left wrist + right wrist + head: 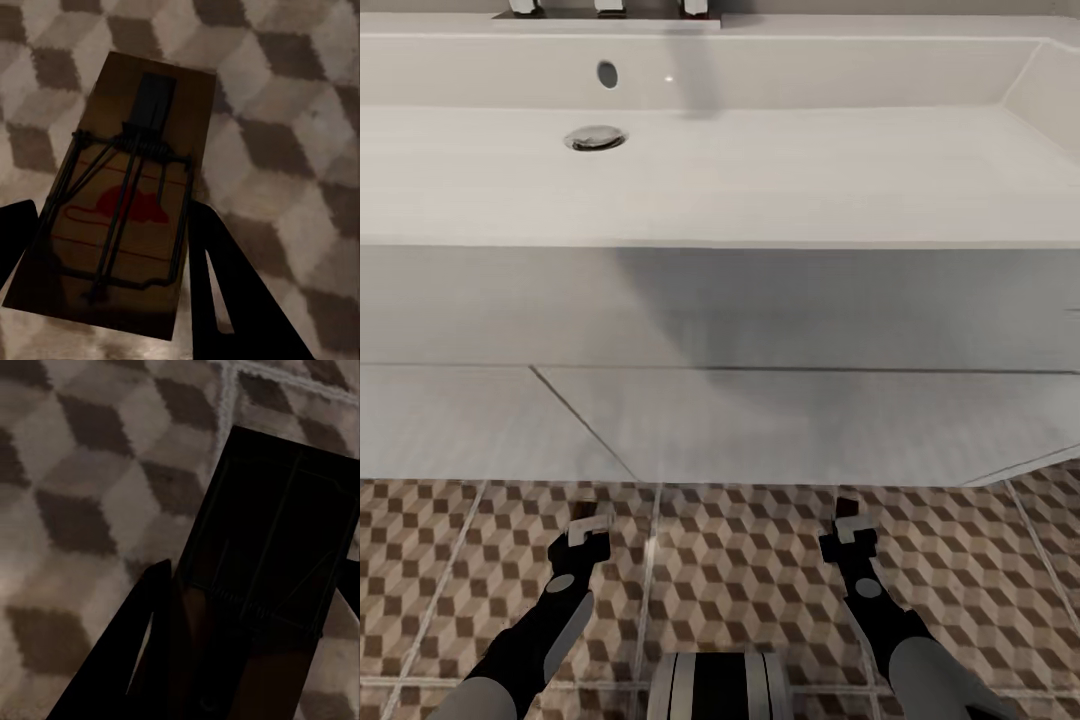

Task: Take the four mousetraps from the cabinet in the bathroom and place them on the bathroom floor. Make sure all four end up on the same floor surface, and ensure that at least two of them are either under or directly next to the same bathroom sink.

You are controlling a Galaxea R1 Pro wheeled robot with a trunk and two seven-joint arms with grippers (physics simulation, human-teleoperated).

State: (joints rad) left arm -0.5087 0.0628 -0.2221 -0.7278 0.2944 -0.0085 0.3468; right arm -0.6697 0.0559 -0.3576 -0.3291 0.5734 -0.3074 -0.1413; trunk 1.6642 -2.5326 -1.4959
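— Well, what does the head view give you?

— A long white sink (pixel 760 170) with its drain (pixel 595 138), a pale vanity front below it, and the bathroom floor (pixel 740 590) in cube-pattern tiles in front of that. Both arms reach down toward the tiles just in front of the sink: left gripper (pixel 588 533) and right gripper (pixel 850 530). From up there I can't make out what either one carries.

— And the wrist cameras?

— The left wrist view shows a mousetrap (pixel 124 202) clearly: tan board, dark wire bar and spring, red mark on the wood. The dark fingers (pixel 225 285) sit against its long edges, so the left jaws are pinching it over the tiles.

— The right one?

— Darker. A second mousetrap (pixel 277 547) lies in shadow between the right fingers (pixel 142 645), wire parts faintly visible, with the right jaws pinching it. Whether either trap touches the floor, I cannot tell.
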